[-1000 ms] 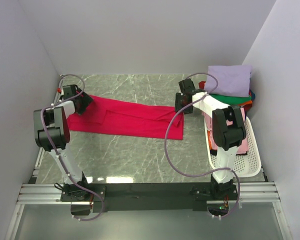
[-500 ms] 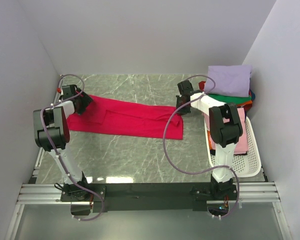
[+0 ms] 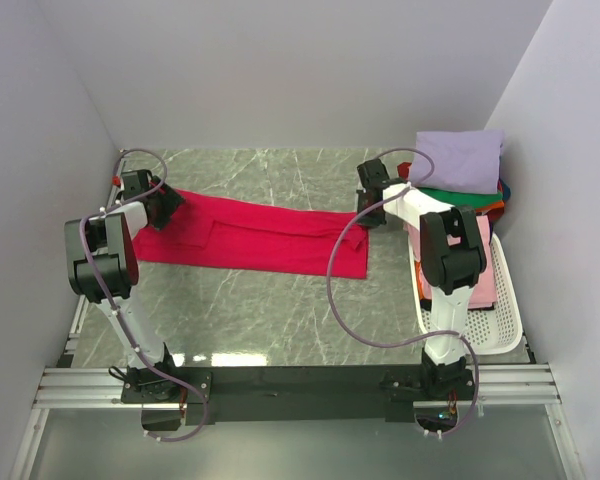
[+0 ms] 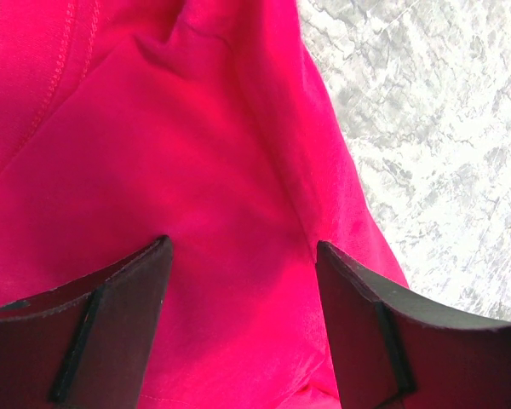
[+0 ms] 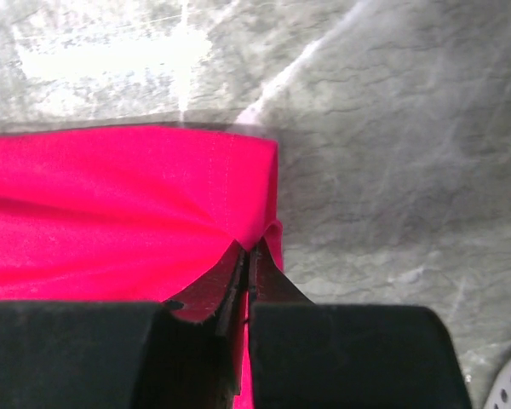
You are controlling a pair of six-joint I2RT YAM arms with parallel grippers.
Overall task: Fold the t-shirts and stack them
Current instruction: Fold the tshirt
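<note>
Pinching the right end of the red shirt (image 3: 250,235) in the right gripper (image 5: 249,253); hovering the left gripper (image 4: 243,251), jaws spread, over the other end. Likely needs that 1 closing, then folding across.

The red shirt (image 3: 250,235) is seen as soft matt cloth, with a stitched hem shown in the wrist views. The lavender shirt (image 3: 458,160) is made of the same matt cloth. The table (image 3: 280,320) is covered in a smooth grey marble pattern, veined in white, and light is reflected from it near the front. The basket (image 3: 513,300) is moulded in white perforated plastic. The fingers (image 4: 111,332) of the left gripper (image 4: 243,251) are finished in matt black, as are those of the right gripper (image 5: 249,256). The rail (image 3: 85,385) is made of pale ribbed metal. The cables (image 3: 332,290) are sheathed in smooth lilac plastic
</note>
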